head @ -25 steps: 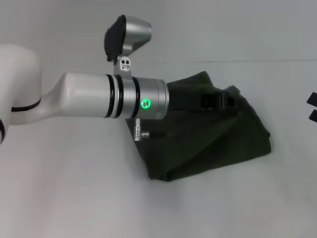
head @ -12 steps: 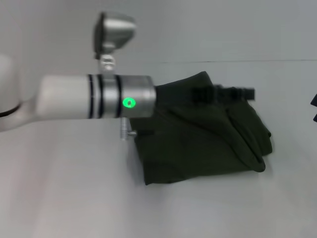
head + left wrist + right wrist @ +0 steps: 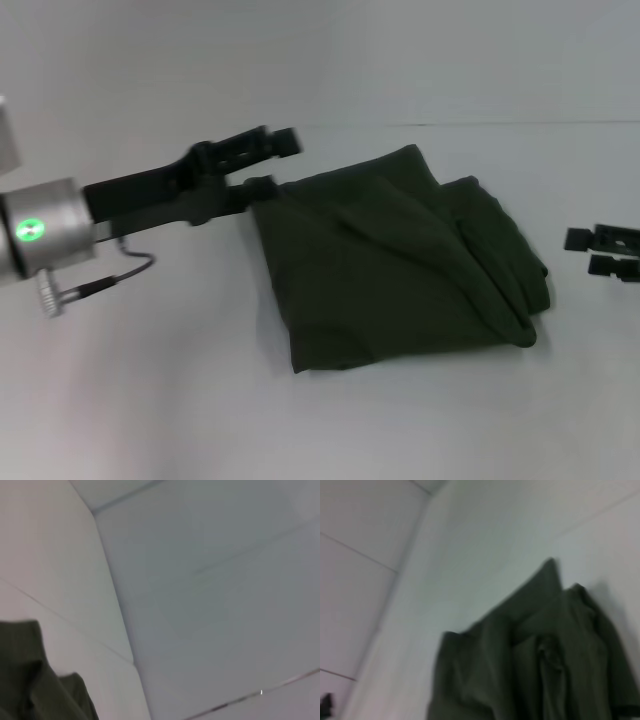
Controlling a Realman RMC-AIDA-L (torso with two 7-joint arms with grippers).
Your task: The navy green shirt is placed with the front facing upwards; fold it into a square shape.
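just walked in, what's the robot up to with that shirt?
It is folding the navy green shirt, which lies on the white table as a rough, lumpy square with the print hidden. The left gripper sits open at the bundle's far-left corner, holding no cloth as far as the head view shows. The right gripper is off to the right of the shirt, apart from it and open.
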